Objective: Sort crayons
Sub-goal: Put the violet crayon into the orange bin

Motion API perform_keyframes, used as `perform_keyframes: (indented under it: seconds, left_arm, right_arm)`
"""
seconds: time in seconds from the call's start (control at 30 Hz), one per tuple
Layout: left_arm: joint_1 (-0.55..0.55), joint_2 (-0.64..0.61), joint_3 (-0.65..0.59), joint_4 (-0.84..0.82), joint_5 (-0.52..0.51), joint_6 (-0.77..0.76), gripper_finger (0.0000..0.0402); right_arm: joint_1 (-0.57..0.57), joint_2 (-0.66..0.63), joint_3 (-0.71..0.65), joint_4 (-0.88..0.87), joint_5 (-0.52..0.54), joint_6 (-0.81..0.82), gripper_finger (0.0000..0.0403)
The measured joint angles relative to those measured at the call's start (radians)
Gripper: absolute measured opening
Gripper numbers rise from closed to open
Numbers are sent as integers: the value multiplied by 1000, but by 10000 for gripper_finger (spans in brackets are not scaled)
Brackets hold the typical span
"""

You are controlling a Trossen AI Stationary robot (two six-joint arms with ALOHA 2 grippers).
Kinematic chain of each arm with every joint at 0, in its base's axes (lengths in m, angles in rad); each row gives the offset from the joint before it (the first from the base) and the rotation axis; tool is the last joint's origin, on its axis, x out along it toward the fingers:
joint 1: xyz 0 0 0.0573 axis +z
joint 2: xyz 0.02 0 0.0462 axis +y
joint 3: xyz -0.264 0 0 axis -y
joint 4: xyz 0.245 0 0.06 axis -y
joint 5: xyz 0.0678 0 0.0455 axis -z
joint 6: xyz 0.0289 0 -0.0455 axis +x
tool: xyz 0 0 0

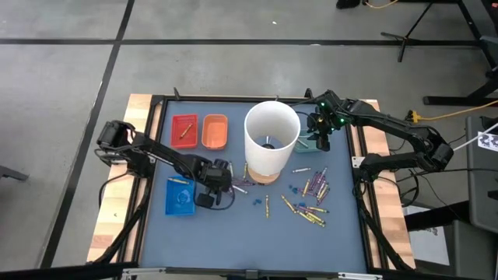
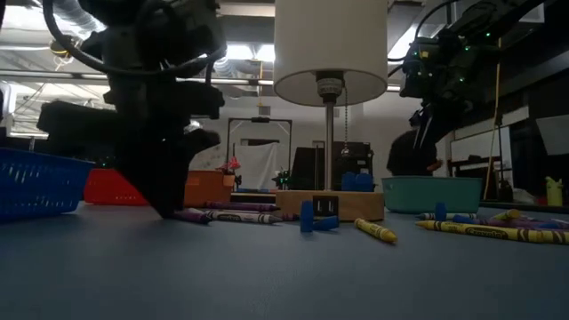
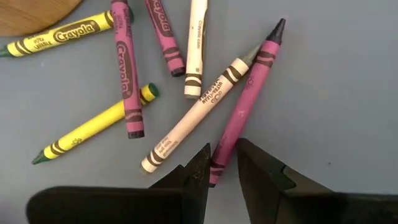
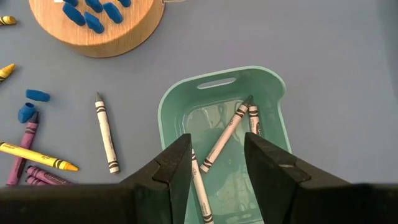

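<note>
Left gripper (image 3: pixel 222 169) fingers straddle the lower end of a purple crayon (image 3: pixel 245 99) lying flat on the surface (image 3: pixel 348 93), one finger each side, gap narrow but not clearly clamped yet; looks like a pinch setting up, low on the surface so the thin stick can be caught from both sides. A white crayon (image 3: pixel 193 115) lies just beside it, nearly touching, so a clean pick probably needs the fingers to stay off that one. More purple, yellow and white crayons fan out beyond, near the wooden lamp base (image 3: pixel 31 12). Right gripper (image 4: pixel 214 165) hangs over the teal tray (image 4: pixel 273 93) with fingers apart and nothing between them; white crayons (image 4: pixel 227 134) already lie inside, so this tray seems to be the white bin. High view: left gripper (image 1: pixel 214 177) sits left of the white lampshade (image 1: pixel 272 136), blue tray (image 1: pixel 180 196) right beside it, red tray (image 1: pixel 184 129) and orange tray (image 1: pixel 215 131) behind; right gripper (image 1: pixel 320 128) is at the far right of the shade. Biggest loose pile of crayons (image 1: pixel 310 204) lies right of centre, unsorted, so the job is far from done.
</note>
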Motion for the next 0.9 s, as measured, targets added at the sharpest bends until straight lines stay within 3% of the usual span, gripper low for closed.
perform_keyframes:
  seconds: [0.27, 0.5, 0.9]
  left_arm:
    - [25, -4, -31, 25, 75, -8, 69]
    - [24, -3, -32, 21, 77, -8, 65]
    - [24, -1, -33, 17, 74, -2, 5]
  right_arm:
    - [0, 0, 0, 0, 0, 0, 147]
    - [0, 0, 0, 0, 0, 0, 147]
    - [0, 0, 0, 0, 0, 0, 147]
